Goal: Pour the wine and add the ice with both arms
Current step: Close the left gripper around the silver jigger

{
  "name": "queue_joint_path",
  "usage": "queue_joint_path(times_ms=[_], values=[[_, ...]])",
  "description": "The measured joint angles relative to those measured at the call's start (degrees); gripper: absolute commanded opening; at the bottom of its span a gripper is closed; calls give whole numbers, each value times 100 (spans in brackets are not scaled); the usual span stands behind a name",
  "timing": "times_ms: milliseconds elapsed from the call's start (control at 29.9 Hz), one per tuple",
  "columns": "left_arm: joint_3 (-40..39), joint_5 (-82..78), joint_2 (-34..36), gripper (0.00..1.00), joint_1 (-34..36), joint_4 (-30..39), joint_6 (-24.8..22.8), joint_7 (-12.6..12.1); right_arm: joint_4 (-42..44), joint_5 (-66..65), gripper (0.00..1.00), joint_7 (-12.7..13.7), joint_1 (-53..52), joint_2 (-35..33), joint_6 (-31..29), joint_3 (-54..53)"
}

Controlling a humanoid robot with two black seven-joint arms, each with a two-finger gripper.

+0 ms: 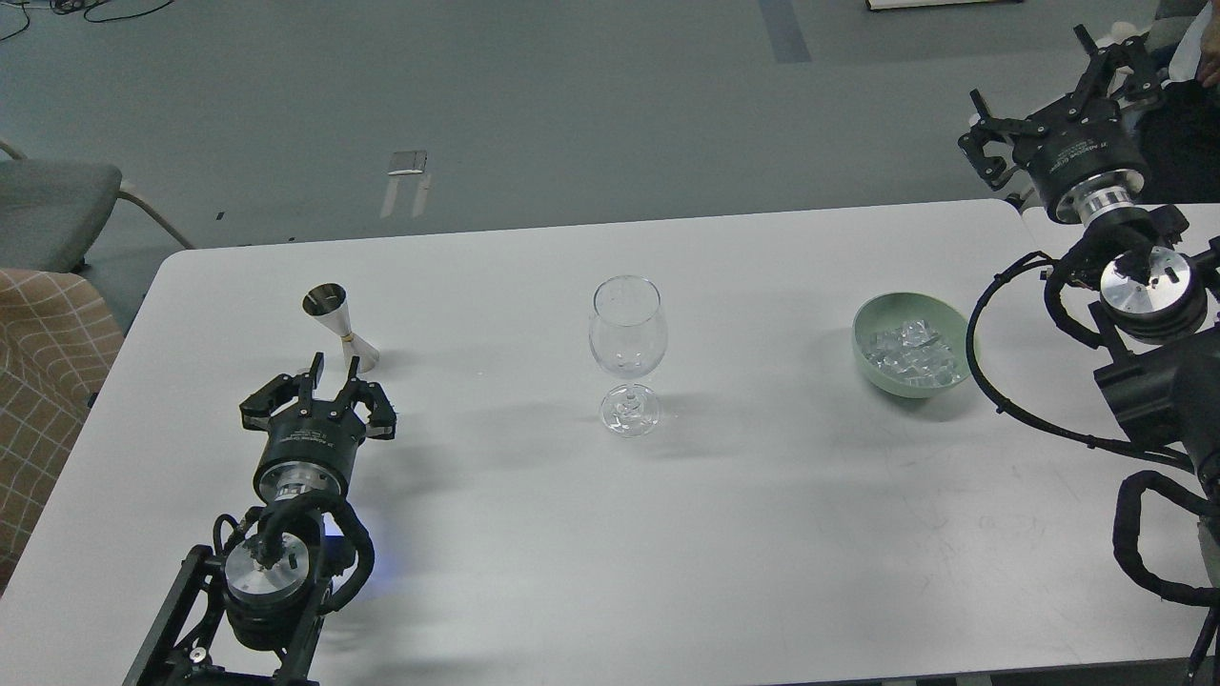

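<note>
Two grippers spread, empty: left gripper [335, 370] low beside jigger [338, 324] (upright), right gripper [1044, 90] raised.

One white surface [762, 534] carries three items: one clear stemmed wine glass [627, 353], one small metal jigger [340, 326], and one pale green bowl [865, 357]. The bowl holds a single heap of ice [913, 353]; the individual chunks are too small and glassy to count. Two black robot arms are visible, each ending in one gripper: left gripper [334, 367], right gripper [1034, 81].
</note>
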State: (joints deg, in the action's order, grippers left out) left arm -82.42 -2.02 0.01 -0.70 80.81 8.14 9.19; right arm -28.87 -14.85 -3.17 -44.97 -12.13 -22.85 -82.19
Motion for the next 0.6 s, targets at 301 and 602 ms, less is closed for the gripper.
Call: queue_joint_path(times_ms=[301, 602], values=[[-102, 0, -1, 44, 698, -999, -24, 7, 0, 0, 100, 1, 104, 0, 0, 2], [-98, 25, -1, 46, 1029, -1546, -203, 5, 4, 0, 100, 1, 112, -74, 0, -6]])
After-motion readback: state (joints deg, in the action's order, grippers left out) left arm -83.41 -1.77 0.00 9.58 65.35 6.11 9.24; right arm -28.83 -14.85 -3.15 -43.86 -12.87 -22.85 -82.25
